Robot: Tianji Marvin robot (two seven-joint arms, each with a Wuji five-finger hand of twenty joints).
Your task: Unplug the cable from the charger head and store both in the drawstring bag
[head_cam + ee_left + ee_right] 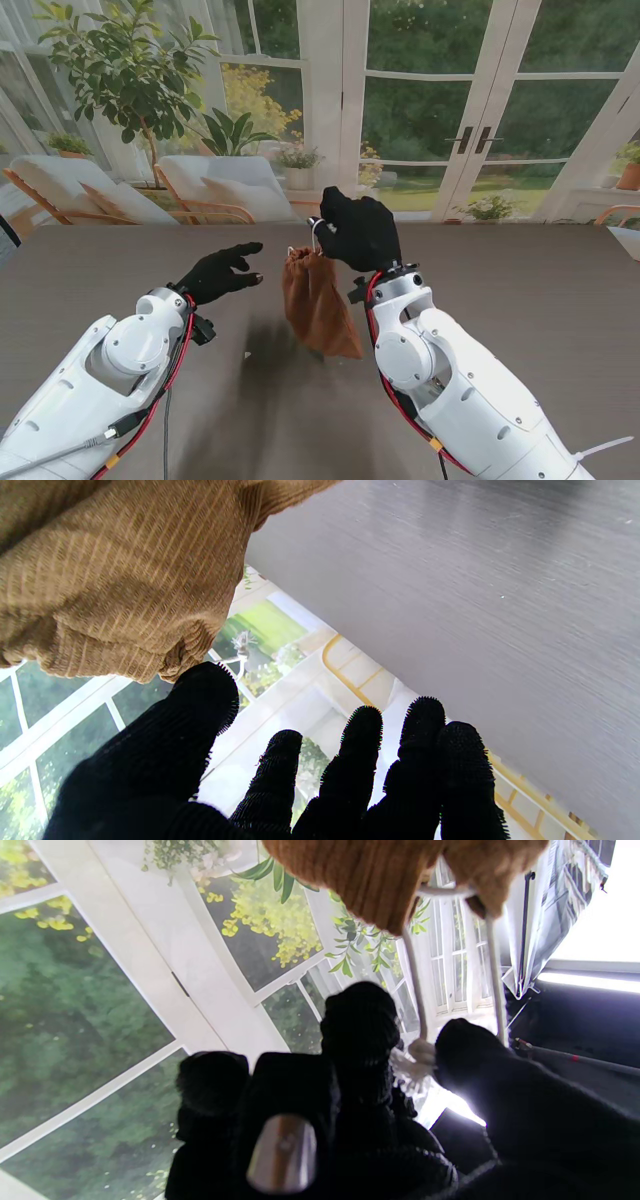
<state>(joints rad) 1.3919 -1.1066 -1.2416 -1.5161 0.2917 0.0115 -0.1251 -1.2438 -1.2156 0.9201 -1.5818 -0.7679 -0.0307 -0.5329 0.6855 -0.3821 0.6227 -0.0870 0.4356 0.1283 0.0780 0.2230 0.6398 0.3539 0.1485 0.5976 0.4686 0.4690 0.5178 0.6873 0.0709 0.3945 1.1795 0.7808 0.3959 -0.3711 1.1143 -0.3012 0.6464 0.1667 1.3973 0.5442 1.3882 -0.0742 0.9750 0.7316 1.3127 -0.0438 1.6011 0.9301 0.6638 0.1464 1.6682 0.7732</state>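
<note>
Above the table, ribbed tan drawstring bag (318, 303) hangs gathered.

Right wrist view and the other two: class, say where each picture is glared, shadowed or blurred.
Right wrist view: window light blows out one corner, and the black gloved right hand pinching the white drawstring is soft. Stand view: the brown ribbed fabric bag throws a soft shadow on the grey table. Left wrist view: the black gloved left hand is sharp; the table shows a pale sheen.
</note>
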